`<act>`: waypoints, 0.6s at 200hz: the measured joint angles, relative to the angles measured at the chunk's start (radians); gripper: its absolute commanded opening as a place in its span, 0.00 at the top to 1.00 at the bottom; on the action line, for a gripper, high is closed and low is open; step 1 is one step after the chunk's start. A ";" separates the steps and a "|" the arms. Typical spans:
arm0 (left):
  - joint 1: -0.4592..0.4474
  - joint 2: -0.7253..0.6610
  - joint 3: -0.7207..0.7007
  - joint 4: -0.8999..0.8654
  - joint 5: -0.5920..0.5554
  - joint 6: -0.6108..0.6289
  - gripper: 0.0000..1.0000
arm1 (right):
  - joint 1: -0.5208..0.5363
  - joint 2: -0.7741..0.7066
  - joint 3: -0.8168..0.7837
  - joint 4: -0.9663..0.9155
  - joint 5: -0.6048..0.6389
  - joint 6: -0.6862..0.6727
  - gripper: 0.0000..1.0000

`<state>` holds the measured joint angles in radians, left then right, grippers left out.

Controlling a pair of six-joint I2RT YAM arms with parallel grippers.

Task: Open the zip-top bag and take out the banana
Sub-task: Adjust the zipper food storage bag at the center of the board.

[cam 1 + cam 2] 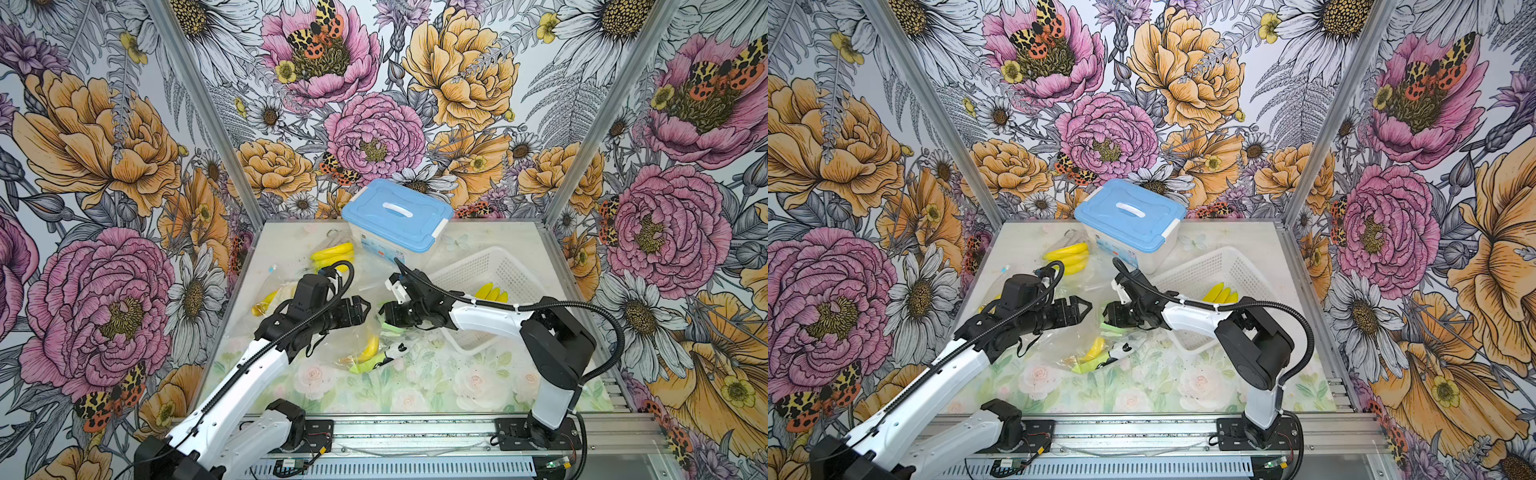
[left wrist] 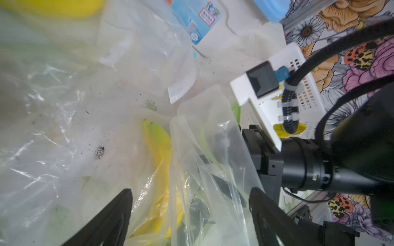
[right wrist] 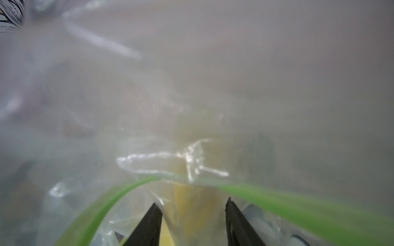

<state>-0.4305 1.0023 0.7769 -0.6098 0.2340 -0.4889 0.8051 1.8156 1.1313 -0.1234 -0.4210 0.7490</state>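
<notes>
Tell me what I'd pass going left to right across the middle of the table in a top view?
Lone banana → left arm's fingers → right arm's fingers → bananas in the white basket.

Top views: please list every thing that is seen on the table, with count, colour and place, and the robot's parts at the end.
storage box: one, clear with blue lid, back centre
basket: one, white, right side
basket bananas: yellow, count unclear, inside the basket
banana bunch: one, yellow, left of the box
zip-top bag: one, clear with green strip, centre
banana: one, yellow, seen through that bag
second banana: one, yellow, in clear plastic, left
print on the zip-top bag: one, black and white, beside the banana
table: one, pale floral
left gripper: open, empty, beside the bag
right gripper: at the green strip, grip unclear
</notes>
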 measured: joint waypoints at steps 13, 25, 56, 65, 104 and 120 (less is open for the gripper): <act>-0.006 0.024 -0.015 0.003 0.012 0.006 0.18 | 0.000 0.000 0.000 0.000 0.000 0.000 0.49; 0.003 0.030 -0.024 0.010 0.020 0.011 0.22 | 0.000 0.000 0.000 0.000 0.000 0.000 0.49; 0.044 0.032 -0.061 0.048 0.036 0.011 0.42 | 0.000 0.000 -0.001 0.000 0.000 0.000 0.50; 0.055 0.036 -0.076 0.063 0.044 0.014 0.48 | 0.000 0.000 -0.002 0.000 0.000 0.000 0.49; 0.063 0.068 -0.099 0.115 0.077 -0.014 0.89 | 0.005 -0.001 -0.003 0.000 0.000 0.001 0.49; 0.063 0.071 -0.100 0.128 0.083 -0.017 0.98 | 0.010 -0.001 -0.003 0.000 0.000 0.001 0.49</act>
<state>-0.3679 1.0733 0.6773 -0.4820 0.3168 -0.5056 0.8154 1.8149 1.1286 -0.1234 -0.4206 0.7498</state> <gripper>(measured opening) 0.083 0.505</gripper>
